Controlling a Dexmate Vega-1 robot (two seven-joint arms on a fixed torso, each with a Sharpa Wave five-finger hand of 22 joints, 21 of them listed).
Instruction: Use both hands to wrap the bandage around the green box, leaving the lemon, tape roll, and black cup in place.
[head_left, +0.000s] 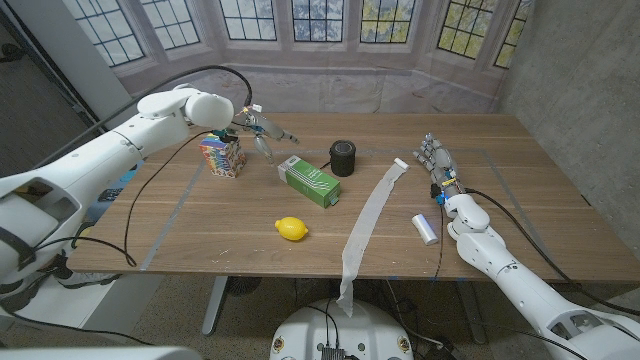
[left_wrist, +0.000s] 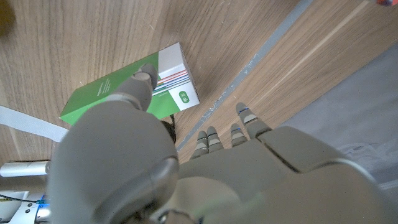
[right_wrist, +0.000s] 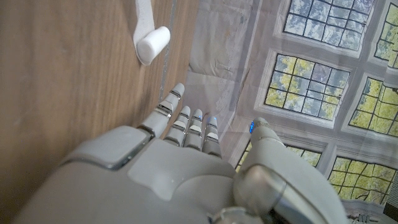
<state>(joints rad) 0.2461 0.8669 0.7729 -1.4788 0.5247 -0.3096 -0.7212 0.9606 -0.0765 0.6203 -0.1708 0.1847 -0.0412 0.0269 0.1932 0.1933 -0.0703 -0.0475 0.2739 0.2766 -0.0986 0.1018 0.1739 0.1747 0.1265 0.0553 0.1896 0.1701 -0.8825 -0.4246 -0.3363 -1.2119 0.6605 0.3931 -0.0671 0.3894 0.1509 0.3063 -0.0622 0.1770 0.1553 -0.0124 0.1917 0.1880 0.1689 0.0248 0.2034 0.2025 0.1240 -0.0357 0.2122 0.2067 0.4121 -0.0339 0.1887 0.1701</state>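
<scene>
The green box (head_left: 309, 181) lies mid-counter, the bandage (head_left: 371, 216) unrolled beside it and trailing off the front edge. The left hand (head_left: 262, 131) hovers just behind the box, fingers spread, holding nothing. The right hand (head_left: 437, 160) waits at the far right, fingers apart and empty. The lemon (head_left: 291, 228) and black cup (head_left: 343, 157) sit near the box.

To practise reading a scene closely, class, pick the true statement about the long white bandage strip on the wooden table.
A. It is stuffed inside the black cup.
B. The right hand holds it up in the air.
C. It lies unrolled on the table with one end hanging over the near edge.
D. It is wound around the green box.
C: the long white bandage strip lies flat across the wooden table, its near end drooping past the edge, apart from the green rectangular box.
</scene>
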